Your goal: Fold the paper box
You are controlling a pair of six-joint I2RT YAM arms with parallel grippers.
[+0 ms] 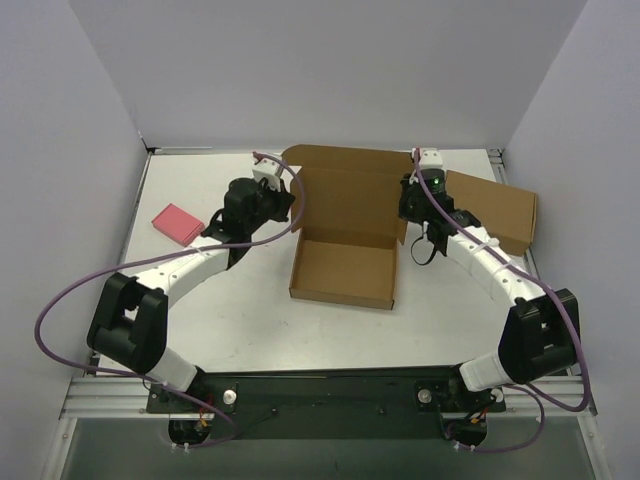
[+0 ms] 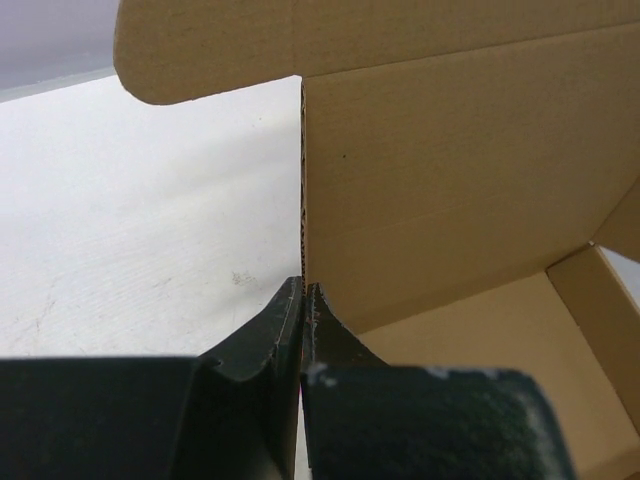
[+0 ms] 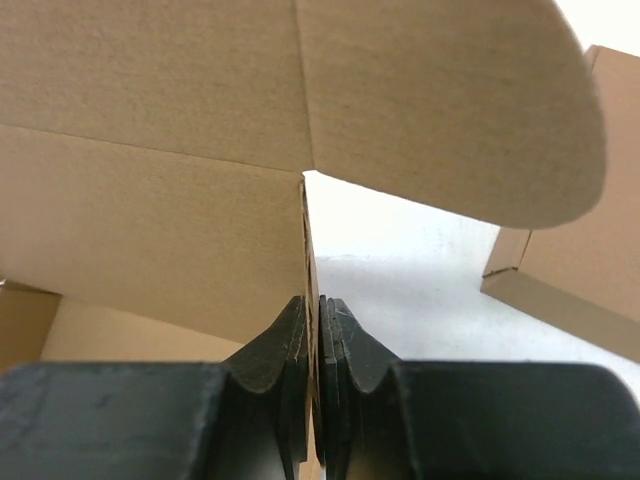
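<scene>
Paper box (image 1: 345, 262) edges pinched: left claw (image 2: 305, 288), right claw (image 3: 313, 299).

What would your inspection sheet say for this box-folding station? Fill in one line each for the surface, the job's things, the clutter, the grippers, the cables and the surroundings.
Surface: white table, no spills or scraps seen.
Job's things: paper box at the centre, tray formed, rear panel upright with its flaps out, not yet closed.
Clutter: second cardboard box at the right rear; pink flat block at the left.
Grippers: left gripper shut on the upright panel's left edge; right gripper shut on its right edge.
Cables: purple cables loop loosely off both arms, clear of the box.
Surroundings: pale walls on three sides; nothing else seen.
</scene>
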